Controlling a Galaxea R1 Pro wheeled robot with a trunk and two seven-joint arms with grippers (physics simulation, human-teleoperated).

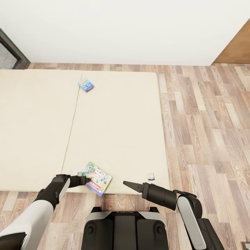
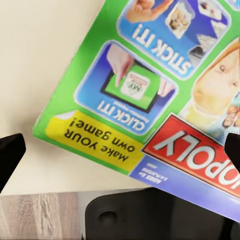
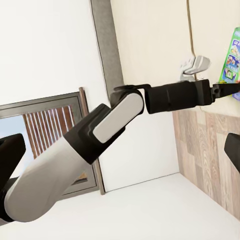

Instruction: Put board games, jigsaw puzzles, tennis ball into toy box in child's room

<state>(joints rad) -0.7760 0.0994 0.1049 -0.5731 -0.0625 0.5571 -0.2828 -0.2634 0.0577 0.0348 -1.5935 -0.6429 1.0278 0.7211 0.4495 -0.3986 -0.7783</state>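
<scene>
Step in hand, by my reading: pickup of the first board game off the bed (image 1: 114, 114); nothing is lifted yet. Left arm reaches forward low over the bed's near edge, forearm roughly level, wrist aimed toward the robot's right. Left gripper (image 1: 85, 180) sits at the near-left corner of the green-edged board game (image 1: 98, 178), which lies flat, rotated, at the bed's near edge. In the left wrist view the box (image 2: 150, 95) lies straight ahead of the claw, between the two dark fingertips (image 2: 10, 155) at the picture's sides; jaws released and spread wide, and I cannot tell whether either pad touches the box. Next move calls for, in my judgement, advancing so the box edge sits between the pads, then clenching on the thin edge; a flat box on a soft top may slide rather than seat. Second board game, the blue one (image 1: 85, 84), lies well beyond the left gripper, far up the bed near the seam. The small grey-white object (image 1: 150, 176) just beside the right gripper (image 1: 129, 184) is its wrist camera. Right arm is bent at the elbow, forearm pointing toward the left gripper; its fingertips at the right wrist view's edges stand wide apart, released, holding nothing.
</scene>
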